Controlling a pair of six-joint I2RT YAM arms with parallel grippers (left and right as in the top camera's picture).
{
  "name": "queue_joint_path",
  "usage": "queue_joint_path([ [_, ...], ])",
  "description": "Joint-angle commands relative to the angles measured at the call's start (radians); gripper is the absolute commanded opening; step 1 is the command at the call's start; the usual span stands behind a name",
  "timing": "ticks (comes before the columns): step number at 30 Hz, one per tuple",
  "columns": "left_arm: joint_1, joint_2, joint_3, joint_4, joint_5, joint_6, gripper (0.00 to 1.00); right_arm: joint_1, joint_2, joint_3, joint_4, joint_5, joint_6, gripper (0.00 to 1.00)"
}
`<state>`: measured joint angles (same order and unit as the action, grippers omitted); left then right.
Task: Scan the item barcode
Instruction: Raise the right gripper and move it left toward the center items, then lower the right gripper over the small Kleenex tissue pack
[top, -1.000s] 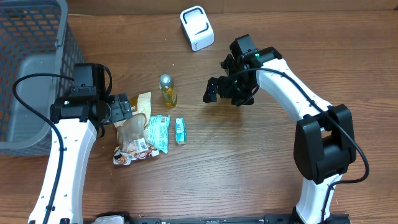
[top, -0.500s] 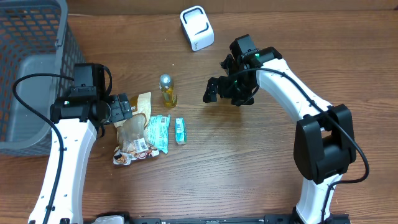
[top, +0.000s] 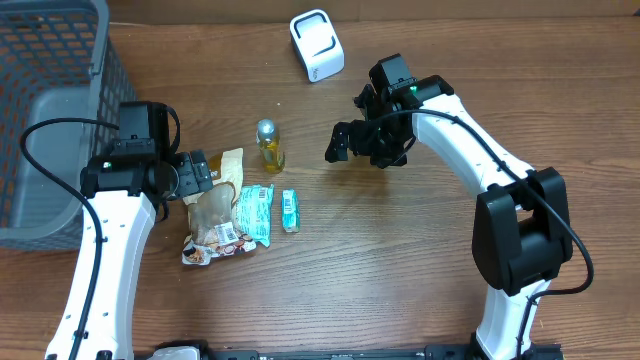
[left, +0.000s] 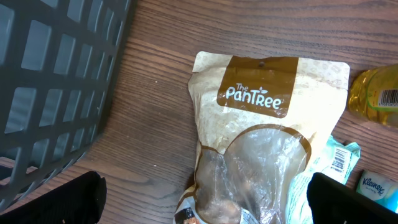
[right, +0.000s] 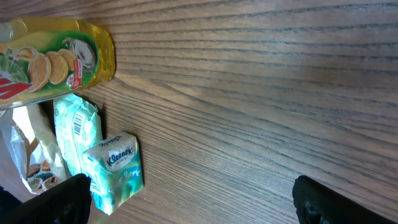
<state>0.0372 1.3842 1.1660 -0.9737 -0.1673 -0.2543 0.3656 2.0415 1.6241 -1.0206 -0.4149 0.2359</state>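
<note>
Nothing has shifted: left gripper (top: 203, 172) hovers wide open over the snack pouch (left: 267, 124), gripping nothing. Right gripper (top: 344, 142), jaws equally spread, hangs empty above the table (top: 400, 260).

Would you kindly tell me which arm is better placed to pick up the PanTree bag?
Left. The left gripper, open, is right over the bag, which fills its wrist view between the fingers. The right gripper, also open, is off beyond the bottle.
</note>
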Motion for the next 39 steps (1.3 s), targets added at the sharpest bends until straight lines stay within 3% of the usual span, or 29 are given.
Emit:
queue_joint_path([
  [1,0.002,0.002,0.02,-0.001,0.004,0.015,0.99,-0.001,-0.014,0.018,-0.012,-0.023,0.003,1.0],
  [2,0.002,0.002,0.02,-0.001,0.004,0.015,0.99,-0.001,-0.014,0.018,-0.018,-0.024,0.003,1.0],
  [5,0.002,0.002,0.02,-0.001,0.004,0.015,1.0,-0.001,-0.014,0.018,-0.033,-0.022,0.031,0.78],
  [10,0.002,0.002,0.02,-0.001,0.004,0.015,1.0,0.014,-0.023,0.018,-0.031,0.031,0.106,0.72],
  [15,0.002,0.002,0.02,-0.001,0.003,0.015,0.99,0.063,-0.023,0.018,-0.039,0.183,0.161,0.77],
  [17,0.002,0.002,0.02,-0.001,0.004,0.015,1.0,0.068,-0.023,0.018,-0.034,0.198,0.161,0.97],
  [18,0.002,0.002,0.02,-0.001,0.004,0.015,1.0,0.068,-0.023,0.018,-0.028,0.197,0.161,1.0],
  [23,0.002,0.002,0.02,-0.001,0.004,0.015,1.0,0.066,-0.023,0.018,-0.025,0.19,0.161,1.0],
  [24,0.002,0.002,0.02,-0.001,0.004,0.015,1.0,0.065,-0.023,0.018,-0.028,0.19,0.161,0.95],
  [27,0.002,0.002,0.02,-0.001,0.004,0.015,1.0,0.065,-0.023,0.018,-0.044,0.188,0.163,0.59],
  [28,0.002,0.002,0.02,-0.001,0.004,0.015,0.99,0.065,-0.024,0.019,-0.049,0.189,0.167,0.53],
  [32,0.002,0.002,0.02,-0.001,0.004,0.015,0.99,0.07,-0.061,0.019,-0.059,0.19,0.184,0.4],
  [39,0.002,0.002,0.02,-0.001,0.004,0.015,1.0,0.137,-0.123,0.019,-0.067,0.192,0.197,0.4],
])
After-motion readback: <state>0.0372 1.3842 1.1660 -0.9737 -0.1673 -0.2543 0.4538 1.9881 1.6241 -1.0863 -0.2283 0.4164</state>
